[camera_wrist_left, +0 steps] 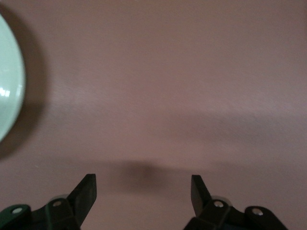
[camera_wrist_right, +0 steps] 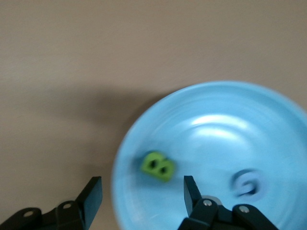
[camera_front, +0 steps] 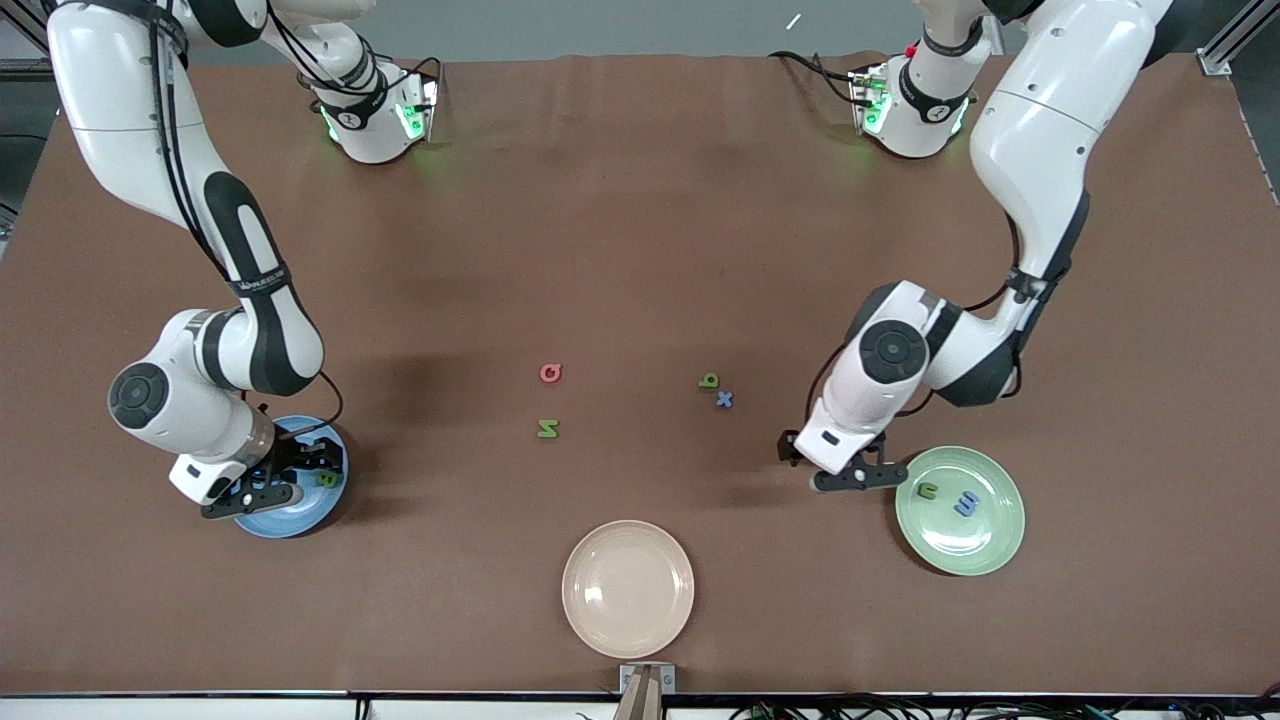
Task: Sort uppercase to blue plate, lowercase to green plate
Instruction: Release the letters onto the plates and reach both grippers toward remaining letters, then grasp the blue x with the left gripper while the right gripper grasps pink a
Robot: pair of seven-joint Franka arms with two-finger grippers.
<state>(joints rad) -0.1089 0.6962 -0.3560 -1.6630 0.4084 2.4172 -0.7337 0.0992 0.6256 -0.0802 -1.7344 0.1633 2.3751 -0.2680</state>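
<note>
The brown cloth-covered table (camera_front: pixel 640 200) filled the front view, with the two white arms reaching down from its upper corners; the round cream plate (camera_front: pixel 628 588) sat low at the centre of the frame; the round glossy pale mint-green plate (camera_front: pixel 985 545) lay at the lower right, holding the small green u-shaped letter (camera_front: pixel 928 490) and, beside it, the small blue m-shaped letter (camera_front: pixel 967 504); the round glossy blue plate (camera_front: pixel 300 520) lay at the lower left, partly under the right arm's wrist, holding the chunky green capital B (camera_wrist_right: pixel 158 166) and the blurred blue capital G (camera_wrist_right: pixel 246 182); the right gripper (camera_wrist_right: pixel 143 195) hung over that plate's rim, fingers apart and empty; the left gripper (camera_wrist_left: pixel 143 194) hung over bare table just beside the green plate, fingers likewise apart and empty; in the middle of the frame lay the red round Q-like letter (camera_front: pixel 551 373) with the green N-shaped letter (camera_front: pixel 547 429) lower down, and, well apart toward the right of the frame, the small green lowercase b (camera_front: pixel 709 380) with the small blue x (camera_front: pixel 724 399) just beside it.
</note>
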